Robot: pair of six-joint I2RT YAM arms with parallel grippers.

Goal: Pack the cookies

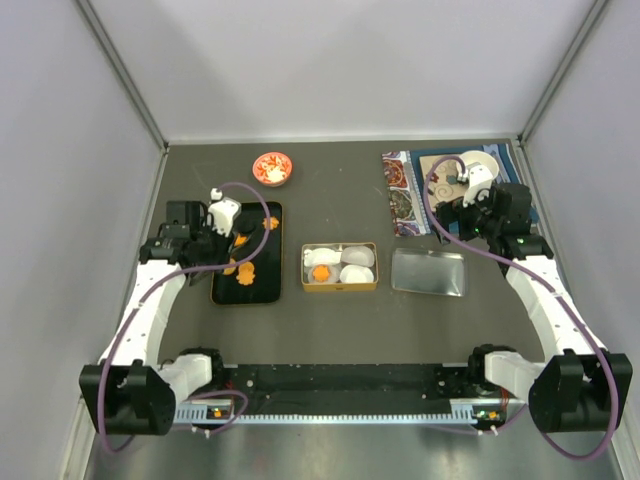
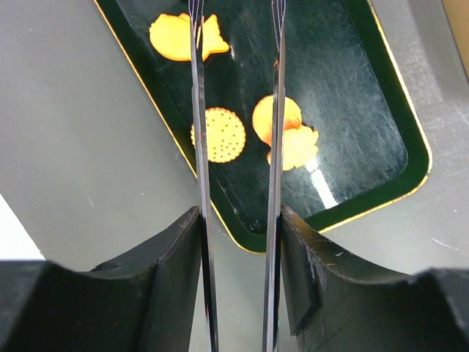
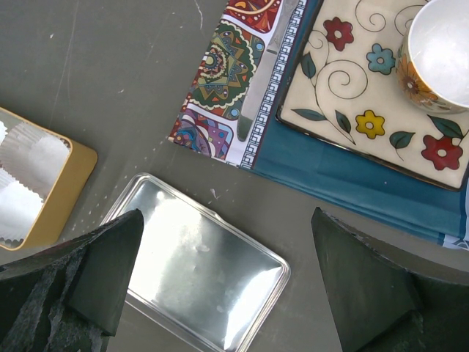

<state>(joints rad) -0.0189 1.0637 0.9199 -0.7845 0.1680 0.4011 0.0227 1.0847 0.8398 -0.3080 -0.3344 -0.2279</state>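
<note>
The left pincer [image 2: 236, 22] has two thin, blade-like metal fingers [image 2: 196, 110], parallel and apart, gripping nothing. Beneath it lies a glossy black tray [image 2: 352, 110] with rounded corners and a fine gold rim. It holds most of the cookies [image 2: 220, 136], which are flat orange pieces. A round disc dotted with small holes shows between the blades, against the left one. A plain round one overlapping a scalloped one sits behind the right blade, and a lobed piece lies farther out by the left blade.

To this pincer's right, a shallow gold tin [image 1: 340, 288] holds fluted white paper cups [image 1: 357, 257]. One flower-shaped cookie rests in a cup on the side nearer the pincer.

The right pincer [image 3: 226, 220] has dark, rough fingers spread wide and empty. Below and between them a smooth, shiny silver lid [image 3: 201, 271], rectangular with rounded corners, lies flat on the dull grey tabletop [image 3: 110, 73]. Beyond the pincer is a patterned cloth [image 3: 220, 81]. On the cloth, a cream plate [image 3: 344, 95] painted with flowers carries a white cup [image 3: 440, 55].
</note>
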